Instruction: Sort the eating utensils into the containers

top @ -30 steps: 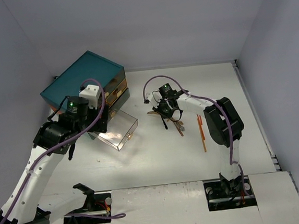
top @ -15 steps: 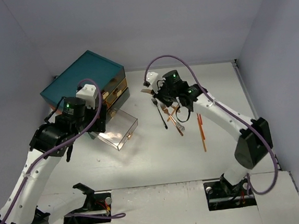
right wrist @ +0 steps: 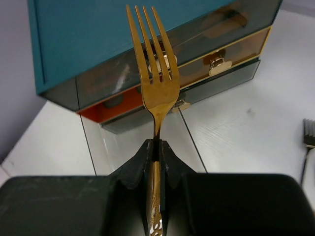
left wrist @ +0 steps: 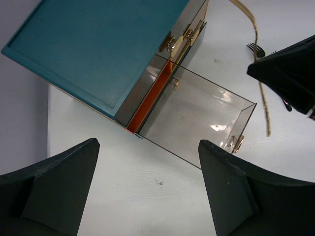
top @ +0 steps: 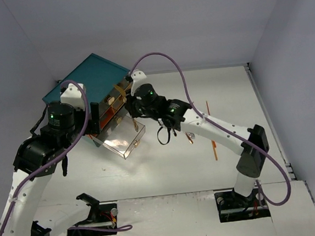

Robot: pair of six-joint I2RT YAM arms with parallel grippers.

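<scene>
Pinching a gold fork [right wrist: 156, 83] by its handle, the right claw [right wrist: 156, 145] is shut tight on the thin metal, tines aimed at the teal chest [right wrist: 83, 34] at the far left of the tabletop [top: 168, 172]. The narrow grip high on the handle looks chosen so the fork hangs free and can be lowered lengthwise. Below and ahead of it the middle row's left drawer [left wrist: 197, 118] stands pulled out, clear-walled and bare inside, while the drawers above are pushed in. From the left wrist view the fork sits above that drawer's front right corner, not yet inside. The left claw [left wrist: 148, 142] hovers over the chest with its jaws spread wide, gripping nothing, probably keeping out of the way. An orange chopstick [top: 213, 145] and a dark fork [left wrist: 256, 47] lie to the right, unsorted.
</scene>
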